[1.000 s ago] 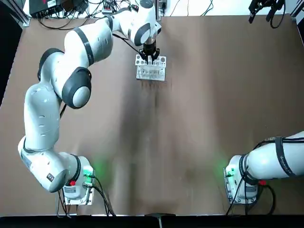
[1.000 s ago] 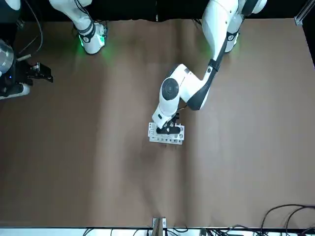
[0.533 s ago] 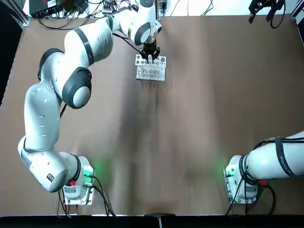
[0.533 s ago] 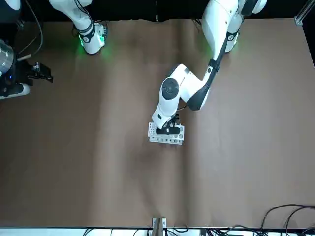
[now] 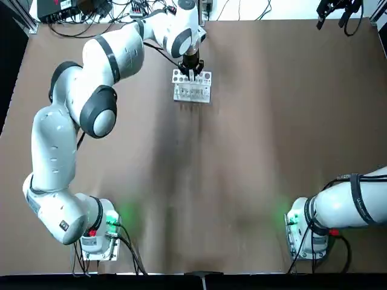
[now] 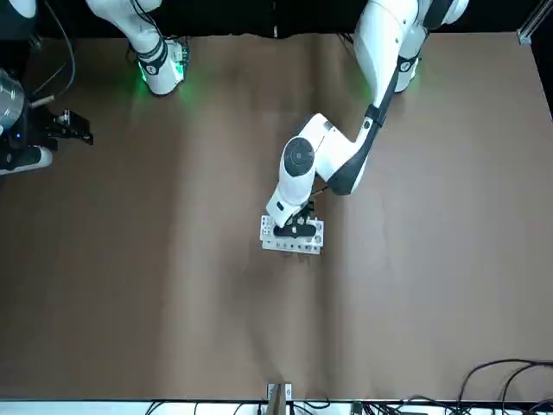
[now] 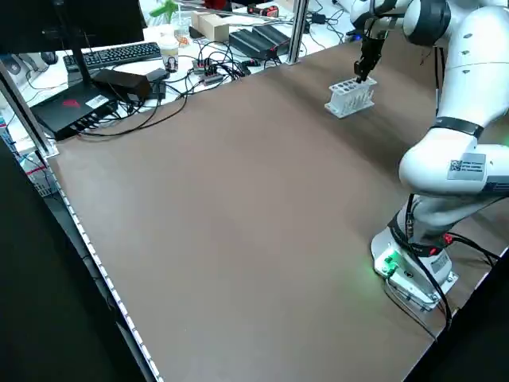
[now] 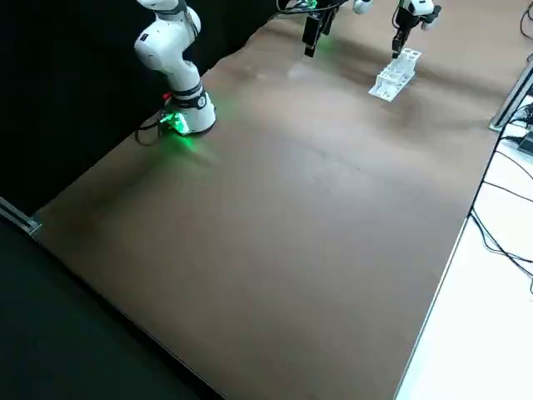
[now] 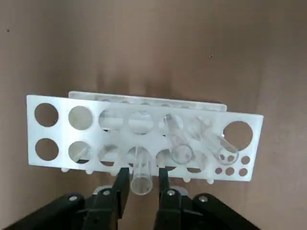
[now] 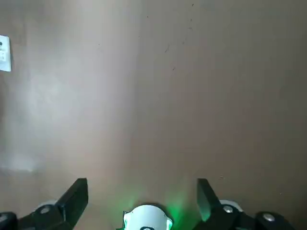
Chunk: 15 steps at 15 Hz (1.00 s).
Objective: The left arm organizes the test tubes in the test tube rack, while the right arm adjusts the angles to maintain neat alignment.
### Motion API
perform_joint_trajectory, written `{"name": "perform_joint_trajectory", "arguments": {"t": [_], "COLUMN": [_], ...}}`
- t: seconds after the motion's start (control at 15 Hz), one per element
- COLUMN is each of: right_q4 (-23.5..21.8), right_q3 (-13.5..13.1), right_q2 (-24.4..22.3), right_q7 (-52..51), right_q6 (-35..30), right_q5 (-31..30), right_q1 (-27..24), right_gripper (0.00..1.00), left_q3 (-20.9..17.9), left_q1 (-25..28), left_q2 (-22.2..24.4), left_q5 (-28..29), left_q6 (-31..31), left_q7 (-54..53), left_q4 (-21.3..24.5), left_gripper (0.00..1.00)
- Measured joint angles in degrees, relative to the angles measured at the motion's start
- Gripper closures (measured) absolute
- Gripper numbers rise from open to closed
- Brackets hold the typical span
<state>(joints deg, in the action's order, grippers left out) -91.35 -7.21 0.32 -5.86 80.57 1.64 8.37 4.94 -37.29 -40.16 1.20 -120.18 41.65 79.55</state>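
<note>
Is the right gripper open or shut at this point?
Open: in its wrist view the right gripper has its two fingers standing wide apart, with only bare table between the tips.

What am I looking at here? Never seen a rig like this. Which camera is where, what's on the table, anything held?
Two robot arms, each ending in a two-finger tool. The top view looks down, the front view faces the robot, side views look in diagonally, and wrist views ride on each arm.

On the table stands a white rack with three clear tubes. The left tool is at the rack, open around one tube; a gap shows, so it doesn't look gripped. The right tool is open with nothing between its fingers, at the table's far right.
</note>
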Motion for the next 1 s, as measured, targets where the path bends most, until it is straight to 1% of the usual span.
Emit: {"name": "perform_joint_trajectory", "arguments": {"t": [0.6, 0.8, 1.0], "right_q4": [0.0, 0.0, 0.0], "right_q3": [0.0, 0.0, 0.0], "right_q2": [0.0, 0.0, 0.0], "right_q7": [0.0, 0.0, 0.0], "right_q6": [0.0, 0.0, 0.0], "right_q5": [0.0, 0.0, 0.0], "right_q1": [0.0, 0.0, 0.0], "right_gripper": [0.00, 0.00, 0.00], "left_q3": [-0.1, -0.1, -0.1], "left_q1": [0.1, 0.1, 0.1], "left_q2": [-0.2, -0.2, -0.2], "left_q5": [0.0, 0.0, 0.0], "left_q6": [-0.1, -0.1, -0.1], "left_q7": [0.0, 0.0, 0.0], "left_q4": [0.0, -0.1, -0.1], "left_gripper": [0.70, 0.73, 0.73]}}
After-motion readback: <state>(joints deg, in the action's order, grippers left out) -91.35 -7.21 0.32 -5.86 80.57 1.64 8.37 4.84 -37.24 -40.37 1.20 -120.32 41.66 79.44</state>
